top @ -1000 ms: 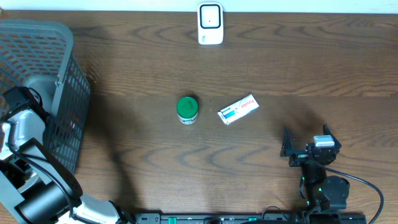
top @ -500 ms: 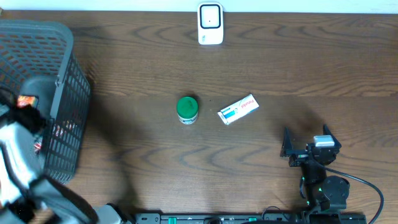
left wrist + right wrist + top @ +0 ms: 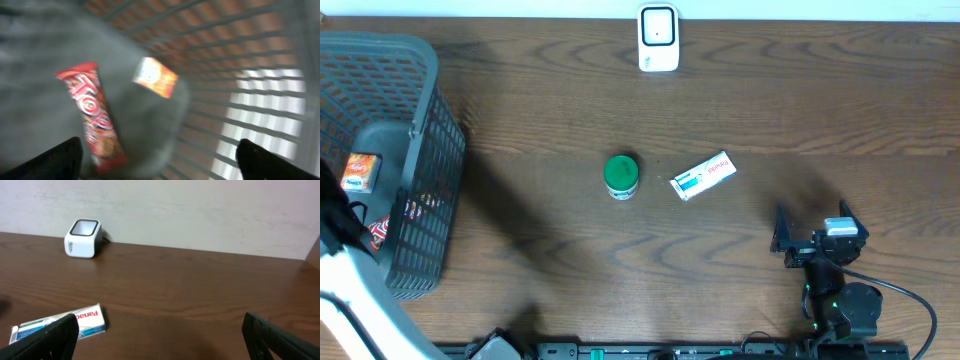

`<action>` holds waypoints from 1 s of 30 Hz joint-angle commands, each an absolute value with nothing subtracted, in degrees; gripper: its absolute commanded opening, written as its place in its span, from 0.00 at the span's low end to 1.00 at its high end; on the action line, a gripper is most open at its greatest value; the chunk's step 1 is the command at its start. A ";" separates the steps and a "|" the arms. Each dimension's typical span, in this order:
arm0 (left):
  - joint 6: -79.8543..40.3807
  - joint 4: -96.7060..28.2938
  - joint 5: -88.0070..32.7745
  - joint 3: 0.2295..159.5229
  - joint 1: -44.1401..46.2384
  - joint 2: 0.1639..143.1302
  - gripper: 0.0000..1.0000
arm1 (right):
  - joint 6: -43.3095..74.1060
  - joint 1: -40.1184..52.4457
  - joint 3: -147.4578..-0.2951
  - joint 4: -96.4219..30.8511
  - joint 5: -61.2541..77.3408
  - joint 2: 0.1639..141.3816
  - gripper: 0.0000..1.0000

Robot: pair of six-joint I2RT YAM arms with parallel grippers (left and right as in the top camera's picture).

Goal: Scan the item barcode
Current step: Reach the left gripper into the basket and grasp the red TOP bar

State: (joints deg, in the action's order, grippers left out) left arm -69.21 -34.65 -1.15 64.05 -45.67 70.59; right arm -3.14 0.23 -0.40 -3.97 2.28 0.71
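Hovering over basket (image 3: 430,140) at worktop's left edge, left gripper (image 3: 162,160) spread, empty; between items, seemingly.
Right gripper (image 3: 161,340) spread, idle; next: grasp green tub (image 3: 621,176), present to scanner (image 3: 658,38).

Black right tool (image 3: 810,215), black cable (image 3: 918,297); white left arm (image 3: 355,300)

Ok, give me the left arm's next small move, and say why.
Probably lift the left gripper clear of the basket and toward the green jar. Its jaws stand open and empty, an orange packet and a red bar lie in the basket, while the jar and a white box wait on the table.
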 commanded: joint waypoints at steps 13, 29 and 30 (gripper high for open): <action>-69.52 -30.30 -2.81 63.88 -45.78 99.42 0.84 | -2.22 0.84 -0.32 -4.12 1.98 0.45 0.99; -69.45 -29.65 -3.42 63.88 -45.78 104.18 0.28 | -2.22 0.84 -0.32 -4.12 1.98 0.45 0.99; -69.45 -29.65 -3.62 63.88 -45.78 104.18 0.25 | -2.22 0.84 -0.32 -4.12 1.98 0.45 0.99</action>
State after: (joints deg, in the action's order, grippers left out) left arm -69.23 -29.39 -3.03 64.05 -45.65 102.63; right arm -3.11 0.23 -0.40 -3.95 2.28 0.71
